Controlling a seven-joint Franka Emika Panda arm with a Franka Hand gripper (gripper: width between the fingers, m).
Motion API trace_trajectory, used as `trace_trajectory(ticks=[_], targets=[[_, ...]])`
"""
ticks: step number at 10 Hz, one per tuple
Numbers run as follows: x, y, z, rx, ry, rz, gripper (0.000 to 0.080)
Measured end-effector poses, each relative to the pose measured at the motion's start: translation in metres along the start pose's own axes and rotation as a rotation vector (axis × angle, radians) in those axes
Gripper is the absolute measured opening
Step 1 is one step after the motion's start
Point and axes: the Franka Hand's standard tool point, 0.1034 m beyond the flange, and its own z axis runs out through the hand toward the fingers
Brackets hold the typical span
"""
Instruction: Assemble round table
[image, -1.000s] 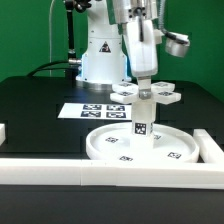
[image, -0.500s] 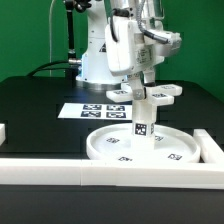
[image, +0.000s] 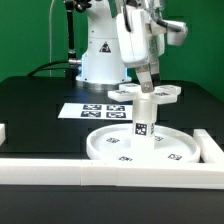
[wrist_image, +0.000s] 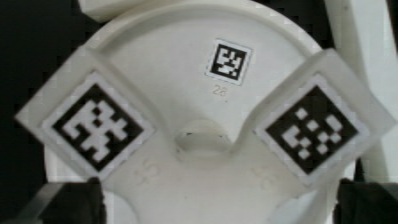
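Observation:
The large rimmed disc (image: 103, 150) lies flat on the black table near the front. The short post (image: 142, 122) stands upright on its centre. The cross-shaped piece (image: 166, 93) sits on top of the post. My gripper (image: 147, 88) reaches down from above and is open above the cross-shaped piece at its middle. In the wrist view the cross-shaped piece (wrist_image: 196, 100) fills the picture, with its markers showing. My gripper (wrist_image: 214, 205) has a dark finger (wrist_image: 63, 200) at each side of the piece. The joint between piece and post is hidden.
The marker board (image: 85, 110) lies flat behind the disc. A long white rail (image: 100, 171) runs along the front, with white end pieces at the exterior view's left (image: 3, 131) and right (image: 211, 148). The arm's white base (image: 100, 58) stands at the back.
My gripper and wrist have turned about the post's axis over the last second. The arms of the cross-shaped piece have not turned with them. Disc and post stay in place.

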Motion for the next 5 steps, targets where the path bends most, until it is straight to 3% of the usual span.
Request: trace_trajectory(ticks=[4, 5], targets=[[-0.0017, 0.0001, -0.0016, 0.001, -0.001, -0.082, 0.0649], [-0.0023, 0.0006, -0.0014, -0.002, 0.003, -0.202, 0.0649]])
